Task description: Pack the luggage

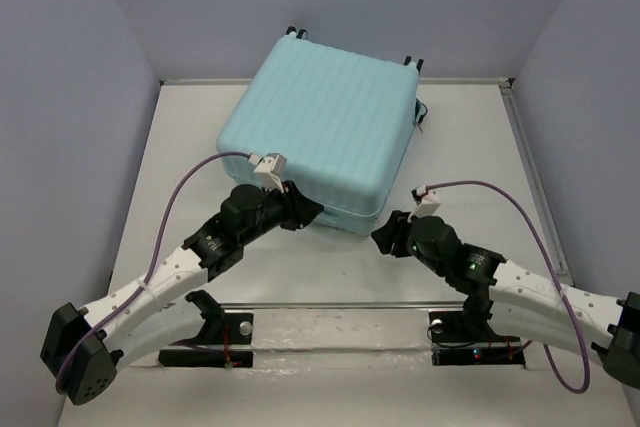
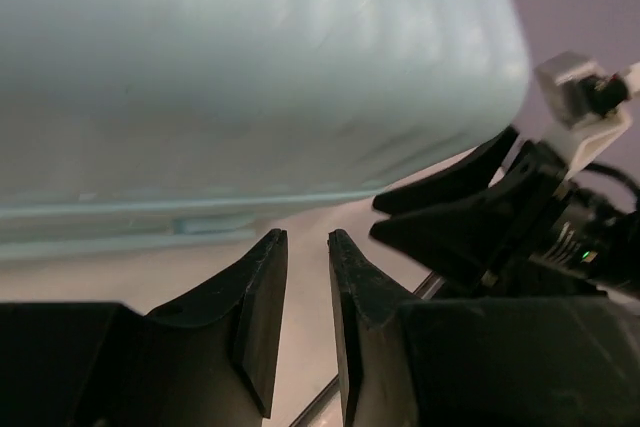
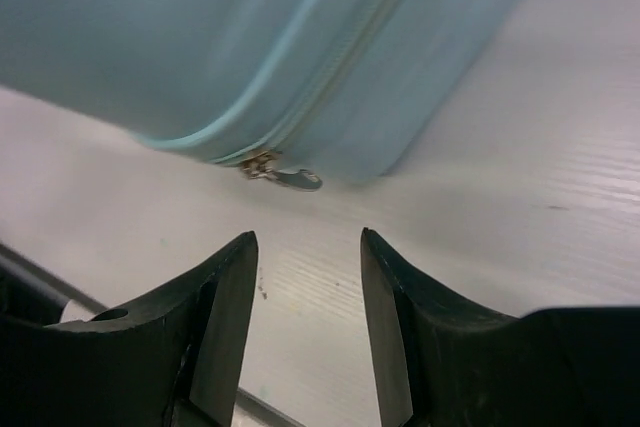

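The luggage (image 1: 325, 127) is a pale aqua ribbed hard-shell suitcase lying flat and closed on the table. My left gripper (image 1: 305, 209) is at its near-left edge; in the left wrist view the gripper (image 2: 305, 237) is narrowly open and empty, just below the shell (image 2: 250, 67). My right gripper (image 1: 385, 237) is just off the near-right corner. In the right wrist view it (image 3: 305, 237) is open and empty, facing the luggage (image 3: 250, 37), its zipper seam and a metal zipper pull (image 3: 290, 177) that hangs from the seam. The lining is hidden.
Small black wheels (image 1: 292, 32) stick out at the suitcase's far side. A black part (image 1: 422, 112) shows at its right side. The white table (image 1: 470, 147) has raised side rails and grey walls around it. My right arm (image 2: 500, 217) shows in the left wrist view.
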Robot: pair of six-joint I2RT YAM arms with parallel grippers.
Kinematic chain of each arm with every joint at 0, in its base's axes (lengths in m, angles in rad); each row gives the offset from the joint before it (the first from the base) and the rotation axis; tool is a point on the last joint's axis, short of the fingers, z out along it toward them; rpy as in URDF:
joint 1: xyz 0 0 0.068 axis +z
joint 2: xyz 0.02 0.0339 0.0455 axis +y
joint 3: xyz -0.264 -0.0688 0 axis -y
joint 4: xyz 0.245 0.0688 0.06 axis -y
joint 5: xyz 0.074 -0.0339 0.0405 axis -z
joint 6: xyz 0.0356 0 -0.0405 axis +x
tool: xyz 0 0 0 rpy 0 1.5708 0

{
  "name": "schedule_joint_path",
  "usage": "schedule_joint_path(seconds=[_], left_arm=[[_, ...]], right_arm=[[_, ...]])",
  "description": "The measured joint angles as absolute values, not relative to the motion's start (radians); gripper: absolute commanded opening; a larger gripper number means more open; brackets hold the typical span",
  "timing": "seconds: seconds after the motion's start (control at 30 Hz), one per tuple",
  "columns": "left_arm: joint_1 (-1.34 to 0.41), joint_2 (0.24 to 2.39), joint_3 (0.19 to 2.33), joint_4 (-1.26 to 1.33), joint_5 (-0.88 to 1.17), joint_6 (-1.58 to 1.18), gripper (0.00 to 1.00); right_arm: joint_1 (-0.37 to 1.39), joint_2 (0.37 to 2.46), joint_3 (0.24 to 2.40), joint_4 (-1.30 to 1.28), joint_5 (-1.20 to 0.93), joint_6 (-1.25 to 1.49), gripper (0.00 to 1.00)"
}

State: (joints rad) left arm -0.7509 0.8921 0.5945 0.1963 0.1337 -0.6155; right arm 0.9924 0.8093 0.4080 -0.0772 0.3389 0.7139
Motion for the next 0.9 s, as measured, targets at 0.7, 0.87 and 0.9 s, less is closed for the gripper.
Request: schedule_joint_path(seconds=[0.7,0.87,0.9], left_arm=[[-0.752,0.973,0.494,0.257,0.182,-0.61,0.36],[-0.752,1.006,0.505,0.276,0.184,-0.61,0.36],[-0.752,1.015,0.51,0.279,0.184,-0.609,0.35]], right_arm=[[0.85,0.959,0.376,0.192,0.156,0.337,0.4],[0.85,0.976,0.367,0.226,0.173,0.319,0.15],[0.85,0.974,0.352,0.253,0.175,0.318,0.13]])
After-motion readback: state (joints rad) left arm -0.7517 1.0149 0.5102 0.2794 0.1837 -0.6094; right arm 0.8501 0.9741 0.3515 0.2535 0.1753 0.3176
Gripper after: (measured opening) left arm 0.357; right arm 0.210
